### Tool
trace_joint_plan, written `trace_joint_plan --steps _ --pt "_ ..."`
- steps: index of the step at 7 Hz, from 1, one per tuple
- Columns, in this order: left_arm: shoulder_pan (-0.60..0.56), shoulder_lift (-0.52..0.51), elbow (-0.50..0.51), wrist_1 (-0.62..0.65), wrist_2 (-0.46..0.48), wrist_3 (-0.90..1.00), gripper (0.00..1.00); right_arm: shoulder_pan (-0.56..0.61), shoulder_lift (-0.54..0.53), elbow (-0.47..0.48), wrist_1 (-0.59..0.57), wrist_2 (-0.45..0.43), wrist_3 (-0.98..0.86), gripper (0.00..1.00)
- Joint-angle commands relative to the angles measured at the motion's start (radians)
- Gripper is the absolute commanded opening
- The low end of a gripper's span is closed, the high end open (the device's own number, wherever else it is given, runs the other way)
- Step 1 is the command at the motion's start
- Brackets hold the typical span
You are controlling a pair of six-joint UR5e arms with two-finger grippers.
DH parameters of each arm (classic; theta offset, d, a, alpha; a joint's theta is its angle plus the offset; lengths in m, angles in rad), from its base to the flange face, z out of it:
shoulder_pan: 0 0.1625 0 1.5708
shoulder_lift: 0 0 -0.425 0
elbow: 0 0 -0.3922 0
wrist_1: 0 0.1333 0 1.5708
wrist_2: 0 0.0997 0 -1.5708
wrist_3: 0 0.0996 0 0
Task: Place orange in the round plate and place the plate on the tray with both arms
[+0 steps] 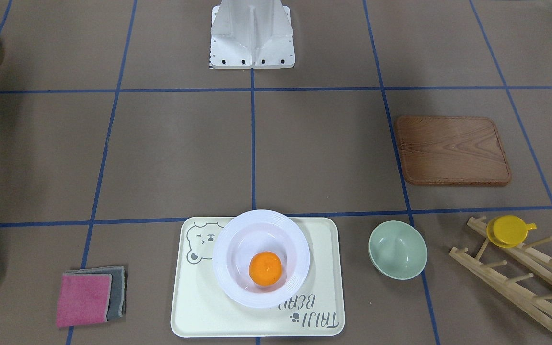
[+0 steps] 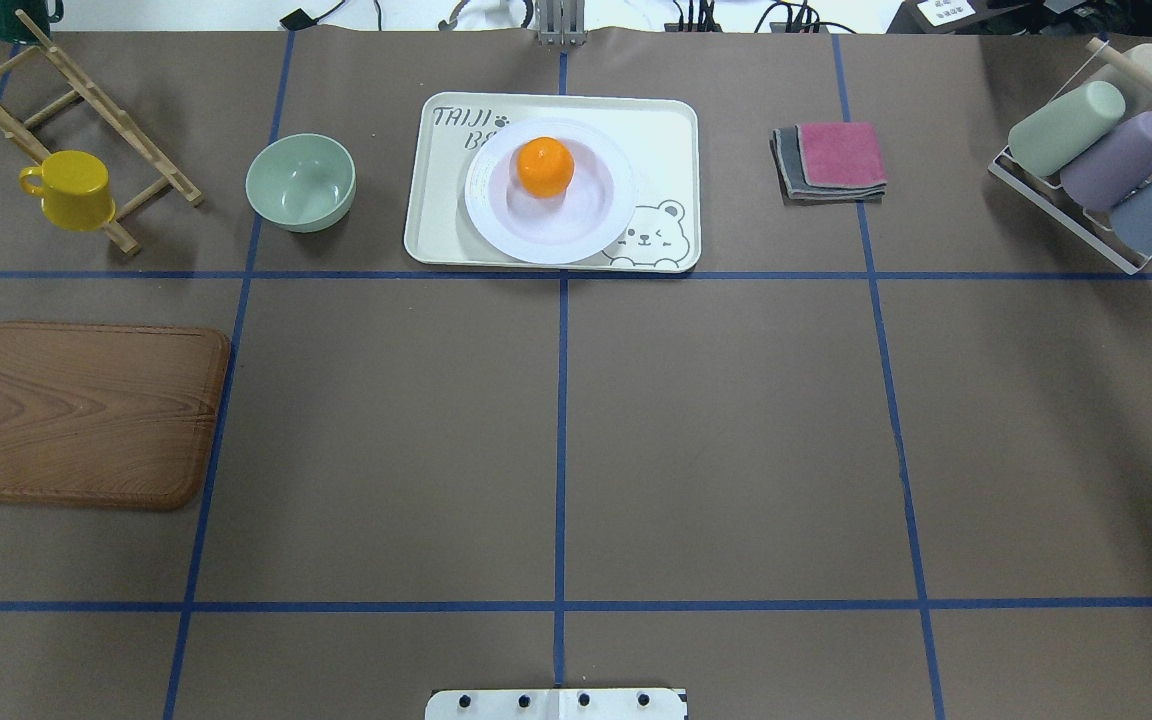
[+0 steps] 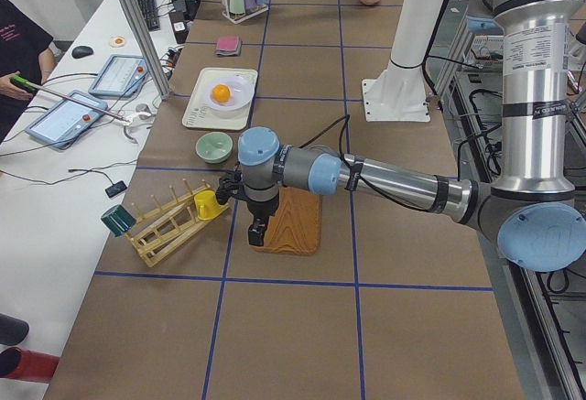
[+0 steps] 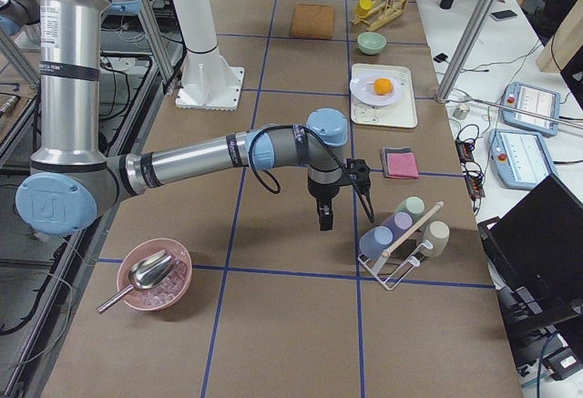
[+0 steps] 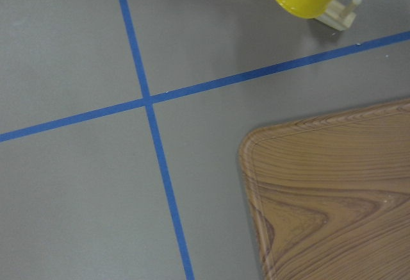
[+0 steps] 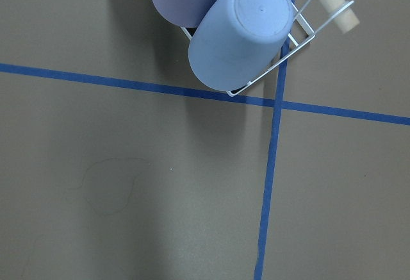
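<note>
The orange (image 1: 265, 269) lies in the sunken centre of the white round plate (image 1: 225, 268). That plate rests on the cream bear tray (image 1: 194, 306) at the table's far middle; the overhead view shows the orange (image 2: 545, 166), plate (image 2: 496, 225) and tray (image 2: 656, 130) too. Both arms are far from it. My left gripper (image 3: 257, 233) hangs over the wooden board's corner near the yellow cup. My right gripper (image 4: 324, 220) hangs above bare table beside the wire cup rack. I cannot tell whether either is open or shut. Neither wrist view shows fingers.
A brown wooden board (image 2: 86, 415) lies on the left. A pale green bowl (image 2: 301, 182) and a yellow cup (image 2: 69, 188) on a wooden rack sit far left. Folded cloths (image 2: 831, 160) and a wire rack of cups (image 2: 1106, 160) are far right. A pink bowl (image 4: 153, 275) holds a scoop.
</note>
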State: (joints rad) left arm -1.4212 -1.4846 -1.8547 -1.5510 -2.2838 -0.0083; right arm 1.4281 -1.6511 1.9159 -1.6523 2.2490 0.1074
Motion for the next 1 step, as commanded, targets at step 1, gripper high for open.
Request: trace_joint_plan --steps 1 --pt "-0.005 0.006 0.009 -0.001 -0.002 0.004 0.98 0.0 0.001 0.0 0.0 0.0 0.0 1.0"
